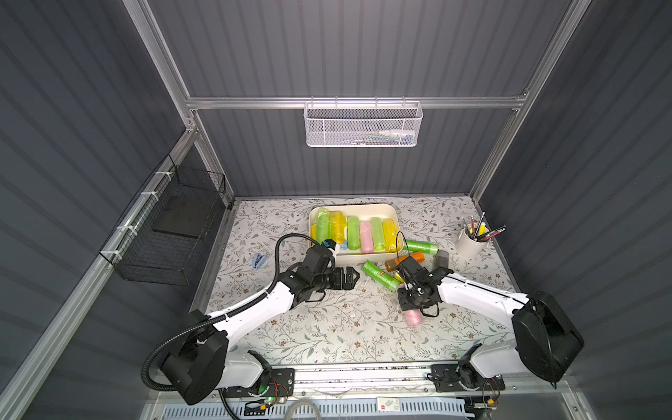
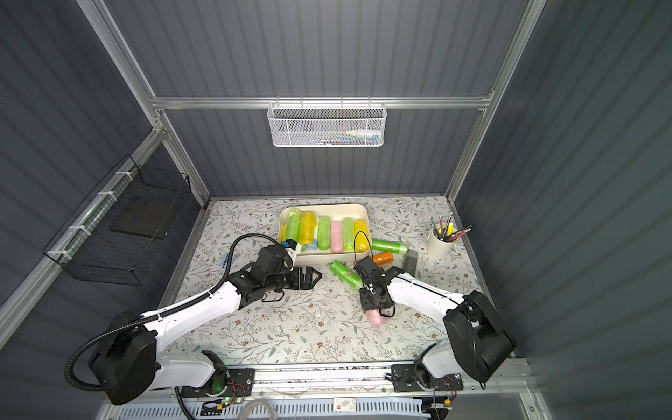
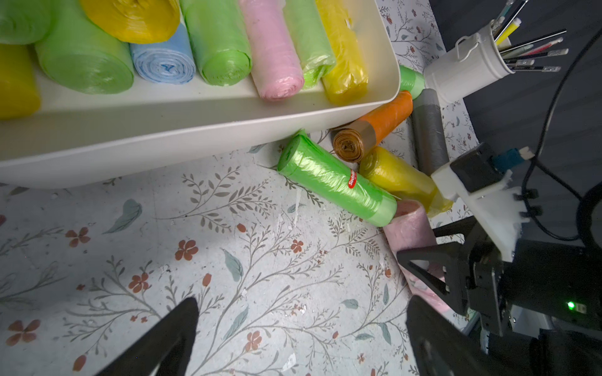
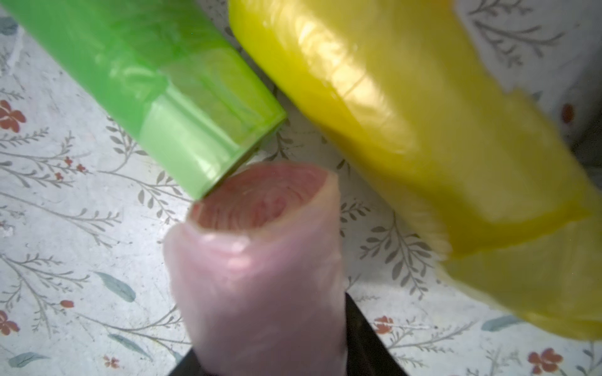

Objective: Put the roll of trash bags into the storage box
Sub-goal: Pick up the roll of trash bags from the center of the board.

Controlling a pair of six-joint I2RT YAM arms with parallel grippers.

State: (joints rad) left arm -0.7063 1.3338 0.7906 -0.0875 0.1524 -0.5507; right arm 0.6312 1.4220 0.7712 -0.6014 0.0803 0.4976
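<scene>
A pink roll of trash bags lies on the floral table in front of the cream-white storage box. My right gripper points down over it, part open around the roll, with a black finger at each side. The roll's far end touches a green roll, and a yellow roll lies beside that. The box holds several green, yellow, pink and blue rolls. My left gripper hovers open and empty near the box's front left corner.
Loose rolls lie at the box's front right: a green one with a red label, an orange one, another green one and a grey one. A white pen cup stands at the right. A blue clip lies at the left.
</scene>
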